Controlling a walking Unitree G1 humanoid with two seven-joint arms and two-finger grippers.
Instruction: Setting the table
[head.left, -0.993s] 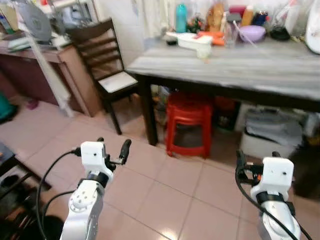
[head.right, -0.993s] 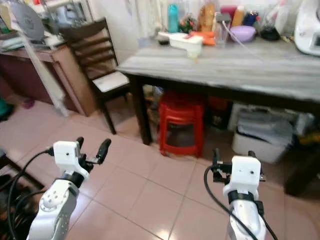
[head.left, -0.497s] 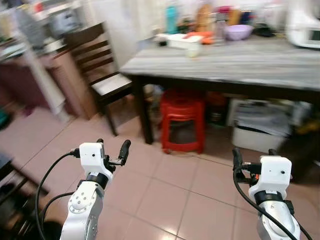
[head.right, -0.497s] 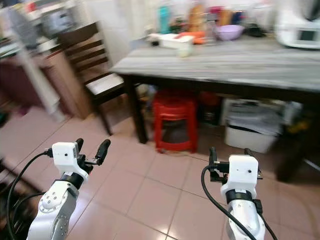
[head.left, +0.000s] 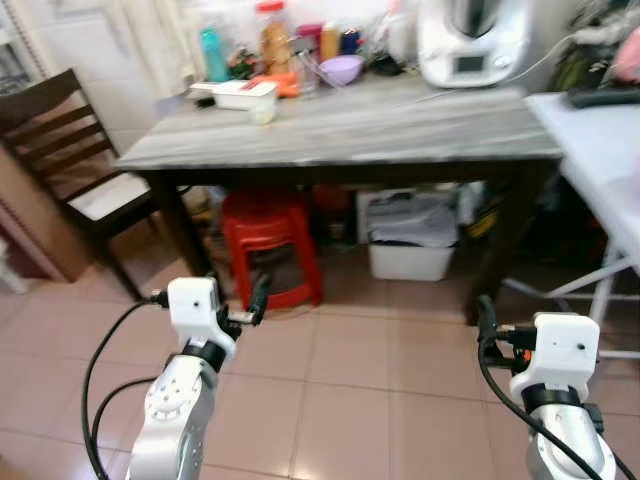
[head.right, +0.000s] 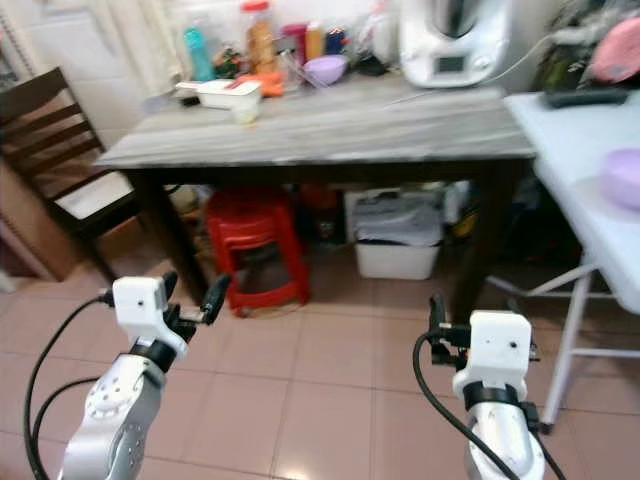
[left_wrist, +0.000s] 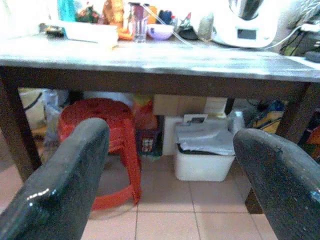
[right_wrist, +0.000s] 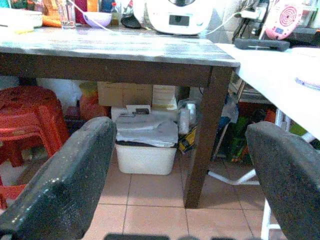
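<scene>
A grey-topped table (head.left: 340, 130) with dark legs stands ahead of me. It carries a white container (head.left: 238, 93), a teal bottle (head.left: 211, 54), a purple bowl (head.left: 342, 68) and a white kitchen appliance (head.left: 472, 40). To the right is a white folding table (head.left: 600, 140) with a purple dish (head.right: 622, 178) on it. Both arms are held just above table height over the tiled floor, well short of the tables. My left gripper (head.left: 234, 300) is open and empty, its fingers (left_wrist: 60, 180) wide apart. My right gripper (right_wrist: 180, 175) is open and empty too.
Under the grey table are stacked red stools (head.left: 265, 225) and a white bin (head.left: 410, 245) with a grey cover. A dark wooden chair (head.left: 70, 150) stands at the table's left end. A pink fan with a black base stands on the white table. Pink tiled floor (head.left: 370, 400) lies before me.
The camera has swung to the right: the grey table now sits centre-left and the white table has come into view. Both grippers stay open and in the same pose.
</scene>
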